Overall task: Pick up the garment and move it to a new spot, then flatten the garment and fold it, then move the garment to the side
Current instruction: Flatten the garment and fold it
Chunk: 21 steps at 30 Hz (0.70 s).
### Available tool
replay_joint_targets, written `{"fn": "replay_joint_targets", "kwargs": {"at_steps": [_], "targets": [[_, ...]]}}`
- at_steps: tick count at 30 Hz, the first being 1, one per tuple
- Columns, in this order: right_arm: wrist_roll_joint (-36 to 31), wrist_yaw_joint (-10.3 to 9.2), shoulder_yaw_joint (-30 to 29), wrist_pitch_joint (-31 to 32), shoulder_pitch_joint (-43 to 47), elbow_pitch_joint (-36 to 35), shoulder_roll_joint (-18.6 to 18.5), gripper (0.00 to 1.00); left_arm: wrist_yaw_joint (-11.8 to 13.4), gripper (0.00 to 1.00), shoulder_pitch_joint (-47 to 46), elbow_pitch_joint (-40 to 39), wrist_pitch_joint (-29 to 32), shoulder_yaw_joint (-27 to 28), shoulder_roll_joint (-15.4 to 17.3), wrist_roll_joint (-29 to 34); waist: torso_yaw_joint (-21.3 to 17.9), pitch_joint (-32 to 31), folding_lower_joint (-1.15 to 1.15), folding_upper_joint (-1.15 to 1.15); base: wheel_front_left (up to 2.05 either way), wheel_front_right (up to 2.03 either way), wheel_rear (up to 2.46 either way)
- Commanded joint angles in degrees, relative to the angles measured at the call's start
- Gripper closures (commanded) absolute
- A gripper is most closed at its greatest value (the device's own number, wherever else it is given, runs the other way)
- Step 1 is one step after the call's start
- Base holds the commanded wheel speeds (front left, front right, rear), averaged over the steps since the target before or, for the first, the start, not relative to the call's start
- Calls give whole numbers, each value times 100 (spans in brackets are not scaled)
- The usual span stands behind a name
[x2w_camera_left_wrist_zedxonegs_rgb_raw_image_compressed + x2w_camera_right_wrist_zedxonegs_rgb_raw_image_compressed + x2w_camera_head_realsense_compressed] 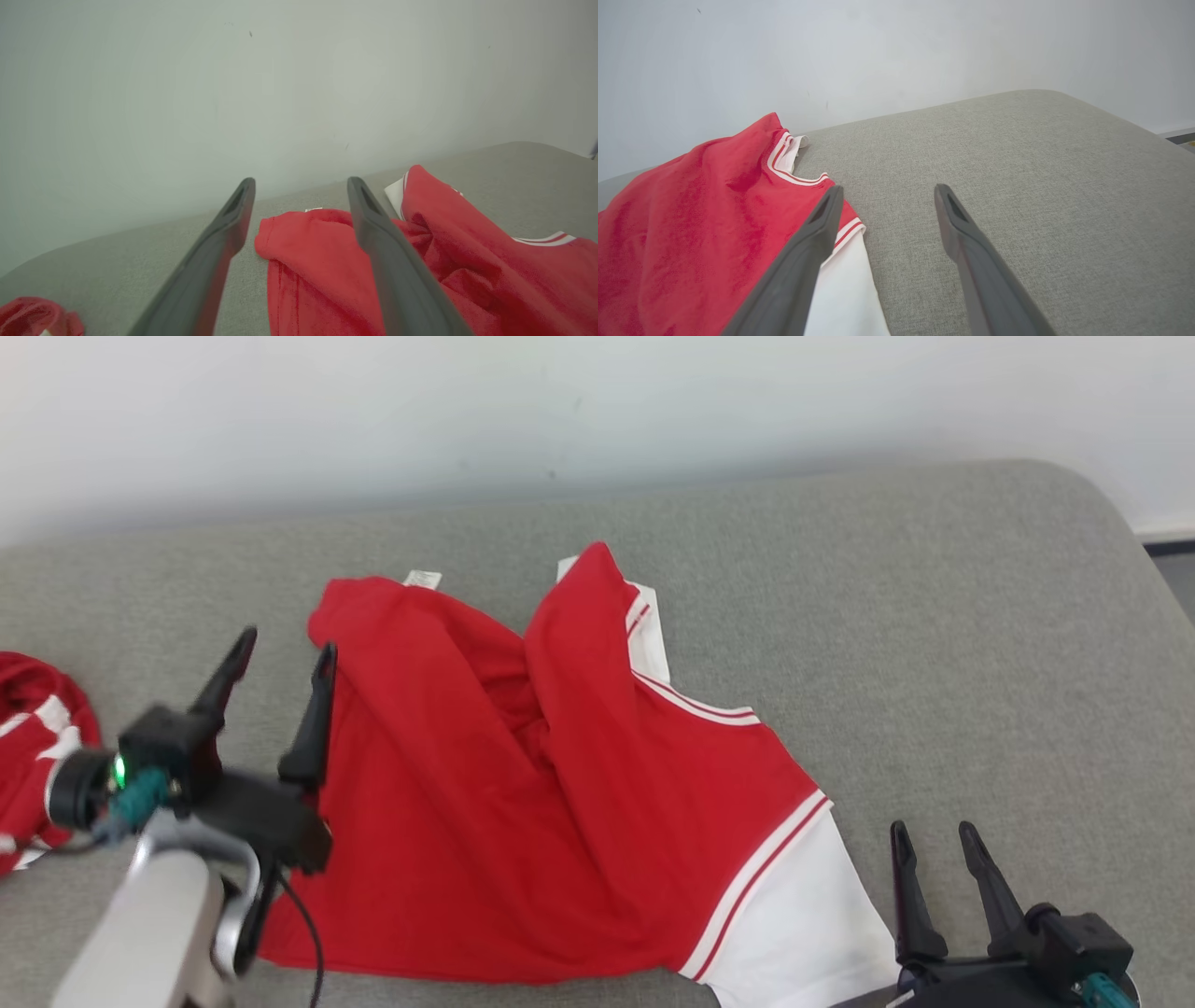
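Left gripper [285,658] jaws spread, empty, hovering at the garment's [523,803] left edge. Right gripper [934,845] spread too, empty, beside the white sleeve. Garment lies crumpled between them on the grey cushion [934,616], long axis far-left to near-right (left arm looks nearer).

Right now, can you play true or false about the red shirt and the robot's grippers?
The red shirt with white sleeves lies rumpled on the grey fabric surface. True.
The left gripper is shut on the shirt. False: it is open and holds nothing.
The right gripper is open beside the shirt. True.
The bunched cloth at the far left is blue. False: it is red and white.
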Motion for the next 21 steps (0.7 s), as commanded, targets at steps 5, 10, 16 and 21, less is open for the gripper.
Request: {"fn": "replay_joint_targets", "kwargs": {"at_steps": [5,10,16,21], "targets": [[-228,9,-58,-4,220,-27,-2,0,182,0,953,-625,-14,326,-228,295,289,-395,1,0,0,0,0],[-393,9,-86,-4,436,49,-2,0,165,0,1711,-906,-14,561,-520,501,378,-480,1,0,0,0,0],[-427,9,-164,-4,583,197,-1,0,77,0,2318,-799,-15,725,-819,690,404,-475,1,0,0,0,0],[-492,9,-184,-4,563,375,-1,0,49,0,2570,-603,-15,913,-945,833,385,-399,1,0,0,0,0]]}}
